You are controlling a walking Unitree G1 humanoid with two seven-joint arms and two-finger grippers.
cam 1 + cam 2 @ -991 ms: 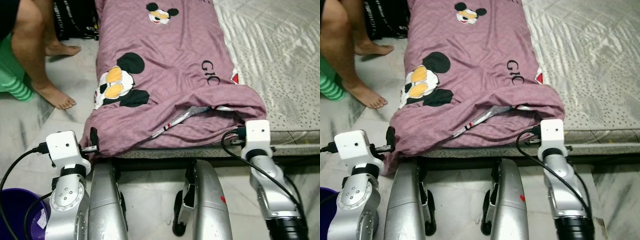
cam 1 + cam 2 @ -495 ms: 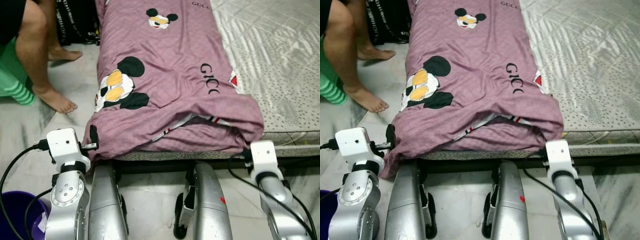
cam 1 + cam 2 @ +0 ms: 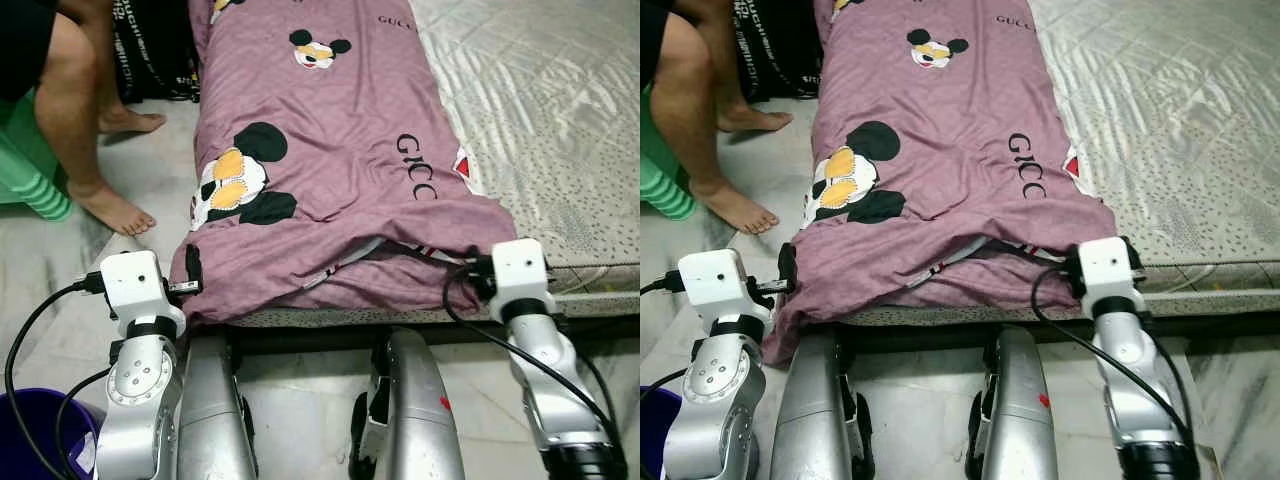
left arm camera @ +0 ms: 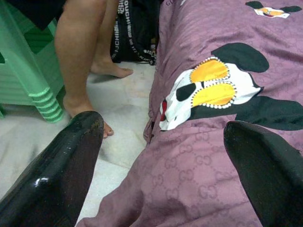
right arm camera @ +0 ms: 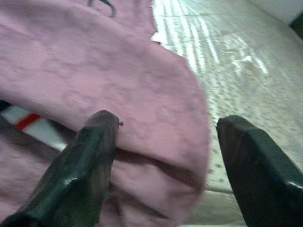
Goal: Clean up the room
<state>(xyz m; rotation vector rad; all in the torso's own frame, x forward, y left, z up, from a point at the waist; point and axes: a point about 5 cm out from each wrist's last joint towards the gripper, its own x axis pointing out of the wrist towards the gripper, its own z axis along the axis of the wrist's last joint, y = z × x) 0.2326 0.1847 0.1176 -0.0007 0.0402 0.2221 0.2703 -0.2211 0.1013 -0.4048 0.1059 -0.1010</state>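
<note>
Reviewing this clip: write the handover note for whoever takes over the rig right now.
Left gripper: open, fingers either side of the near left corner of the mauve cartoon-print blanket.
Right gripper: open, at the blanket's near right corner.
The blanket lies lengthwise along the left side of the grey dotted mattress, its near end bunched and folded over at the mattress edge.
A person's bare legs stand on the floor to the left.
Done: both grippers placed at the corners.
Left: close on both corners, then straighten or fold.
</note>
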